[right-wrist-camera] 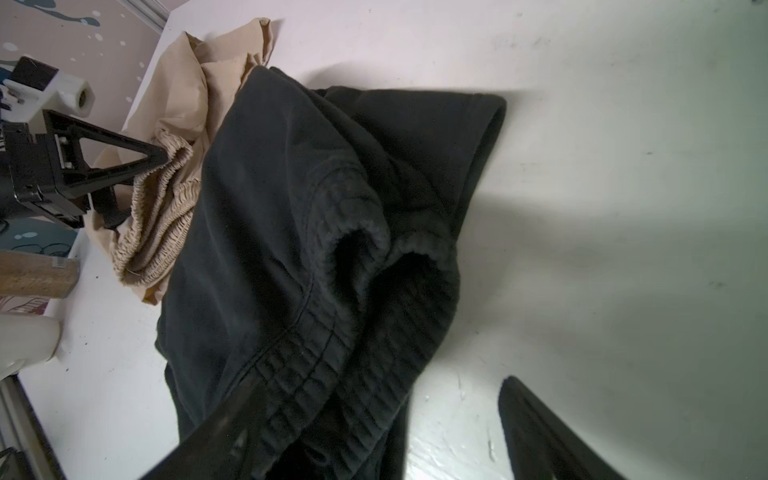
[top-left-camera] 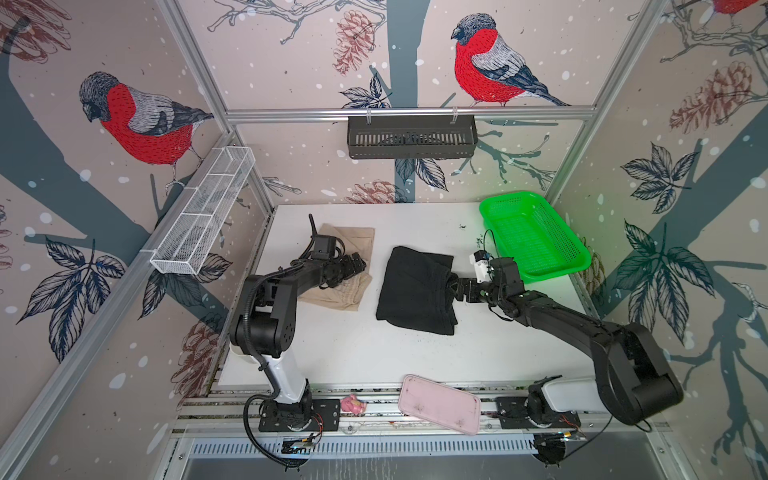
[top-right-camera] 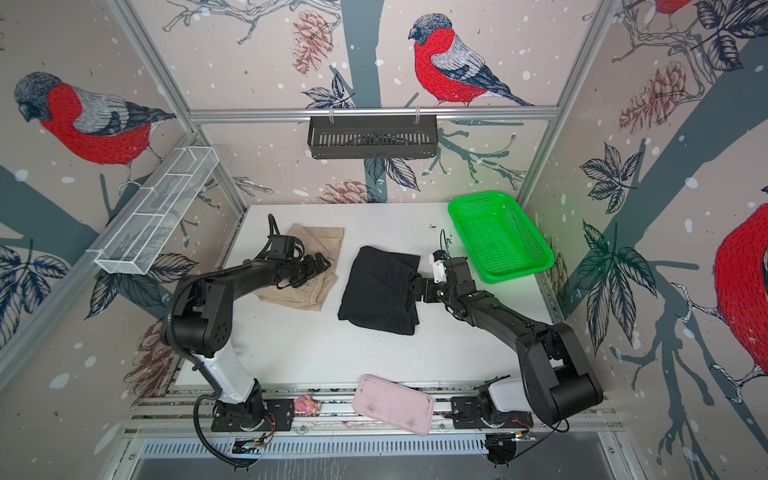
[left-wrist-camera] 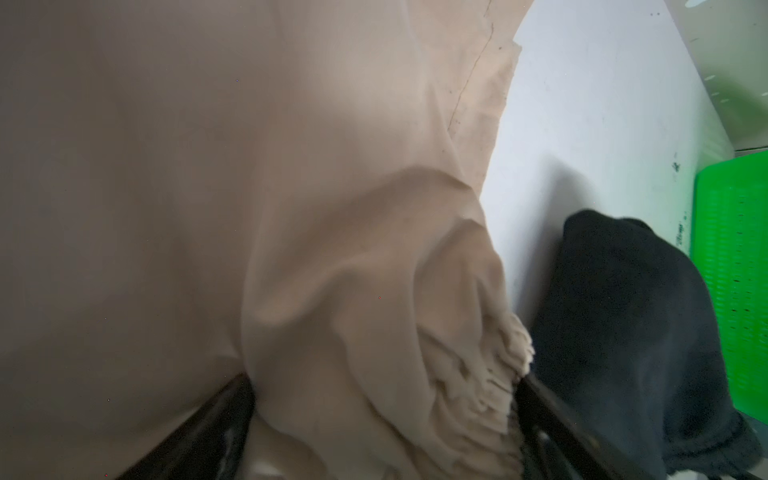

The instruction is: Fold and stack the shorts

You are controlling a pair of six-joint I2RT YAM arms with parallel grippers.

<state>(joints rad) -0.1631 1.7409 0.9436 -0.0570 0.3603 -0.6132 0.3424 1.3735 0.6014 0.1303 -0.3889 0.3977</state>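
— What's biggest here?
— The cell: three walls papered with red-breasted birds and pine cones, aluminium framing, all around one white table (top-left-camera: pixel 332 357) that is flat and lightly scuffed.
— And on it?
— One green plastic mesh basket (top-left-camera: pixel 536 241), rectangular, sits in the far right corner. There are two pairs of soft cloth shorts. The black shorts (top-left-camera: pixel 411 286) lie folded mid-table, ribbed waistband toward the right arm. The beige shorts (top-left-camera: pixel 353 237) lie at the far left, gathered elastic waist toward the black shorts. They lie apart, not stacked.
— The pincers?
— Two. The left pincer (top-left-camera: pixel 360 264) stands wide open over the beige waistband, cloth bulging between its fingers (left-wrist-camera: pixel 232 411). The right pincer (top-left-camera: pixel 454 286) is spread wide at the black shorts' right edge, one finger on the waistband, the other over bare table.
— Smaller?
— One pink tray (top-left-camera: pixel 440 409) and one small pink toy (top-left-camera: pixel 353 405) lie on the front rail.
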